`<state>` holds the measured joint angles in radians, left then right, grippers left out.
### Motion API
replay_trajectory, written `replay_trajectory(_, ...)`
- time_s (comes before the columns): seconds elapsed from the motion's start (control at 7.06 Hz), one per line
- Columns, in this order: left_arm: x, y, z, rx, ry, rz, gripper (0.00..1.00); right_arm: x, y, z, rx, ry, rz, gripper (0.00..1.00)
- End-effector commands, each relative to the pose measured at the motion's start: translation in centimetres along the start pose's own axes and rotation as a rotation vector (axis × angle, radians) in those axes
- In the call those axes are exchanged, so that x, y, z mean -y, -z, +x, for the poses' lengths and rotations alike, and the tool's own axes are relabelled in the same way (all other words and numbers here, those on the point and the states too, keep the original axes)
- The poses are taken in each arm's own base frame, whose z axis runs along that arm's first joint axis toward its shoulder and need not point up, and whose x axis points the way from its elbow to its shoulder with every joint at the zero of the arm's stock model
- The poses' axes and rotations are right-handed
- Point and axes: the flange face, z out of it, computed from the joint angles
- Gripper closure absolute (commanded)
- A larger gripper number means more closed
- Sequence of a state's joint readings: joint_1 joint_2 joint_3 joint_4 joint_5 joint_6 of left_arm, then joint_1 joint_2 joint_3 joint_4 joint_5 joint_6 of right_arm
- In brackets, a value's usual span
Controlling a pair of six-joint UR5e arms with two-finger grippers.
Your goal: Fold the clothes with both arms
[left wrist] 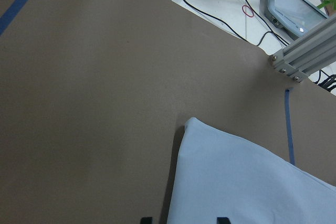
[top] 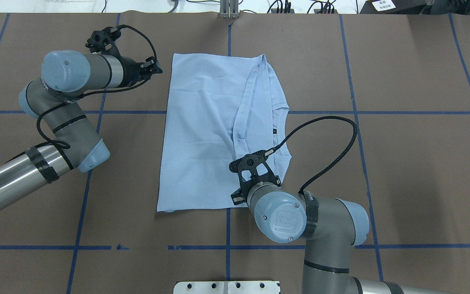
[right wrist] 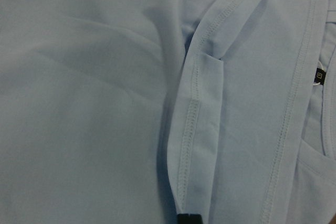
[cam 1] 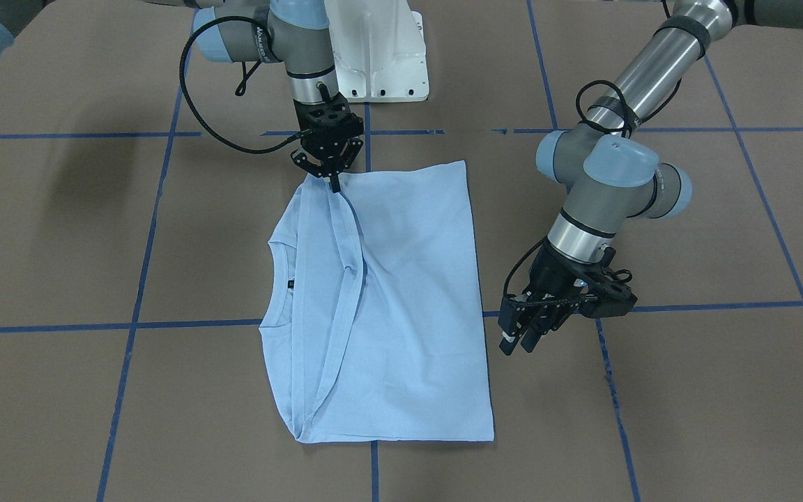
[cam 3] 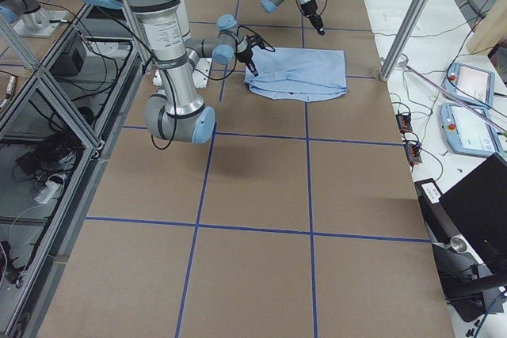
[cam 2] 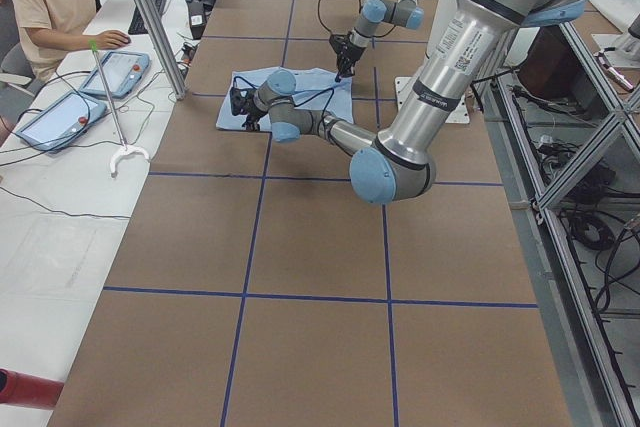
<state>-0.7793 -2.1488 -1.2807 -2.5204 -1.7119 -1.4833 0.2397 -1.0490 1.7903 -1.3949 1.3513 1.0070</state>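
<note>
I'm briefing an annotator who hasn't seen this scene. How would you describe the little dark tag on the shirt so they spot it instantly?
On the brown table with blue tape lines lies a partly folded light blue T-shirt. Find its round collar; just inside that curve sits the small dark neck label. It is the only dark mark on otherwise plain blue cloth.

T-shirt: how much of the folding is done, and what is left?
Done: the T-shirt is folded over once, its hem lying near the collar. In hand: the right gripper pinches the hem's end nearest the robot; the left gripper is open beside the shirt, holding nothing. Left: probably further folds.
</note>
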Motion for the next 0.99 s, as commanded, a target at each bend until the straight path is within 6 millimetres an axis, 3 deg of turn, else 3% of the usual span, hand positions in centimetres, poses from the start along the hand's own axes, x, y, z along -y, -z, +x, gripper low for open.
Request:
replay_trajectory(0.0, 0.0, 0.0, -0.1, 0.001, -0.001, 0.000, 0.49, 0.4, 0.9, 0.7, 0.011, -0.005, 0.008, 1.00)
replay_trajectory(0.14, 0.0, 0.1, 0.0, -0.002, -0.003, 0.000, 0.49, -1.2, 1.9, 3.4, 0.003, -0.005, 0.002, 1.00)
replay_trajectory(0.42, 0.0, 0.1, 0.1, -0.003, 0.000, 0.000, 0.49, -2.9, 1.2, 5.5, -0.028, -0.031, -0.018, 1.00)
replay_trajectory(0.57, 0.0, 0.2, 0.1, -0.002, 0.000, -0.001, 0.49, -5.3, 0.9, 3.8, -0.015, -0.077, -0.047, 1.00)
replay_trajectory(0.71, 0.0, 0.2, 0.1, -0.002, 0.000, -0.001, 0.49, -5.9, 0.6, 3.5, -0.017, -0.112, -0.057, 0.95)
replay_trajectory(0.85, 0.0, 0.2, 0.2, -0.002, 0.000, -0.001, 0.49, -5.7, 0.7, 3.5, -0.017, -0.117, -0.052, 0.80)
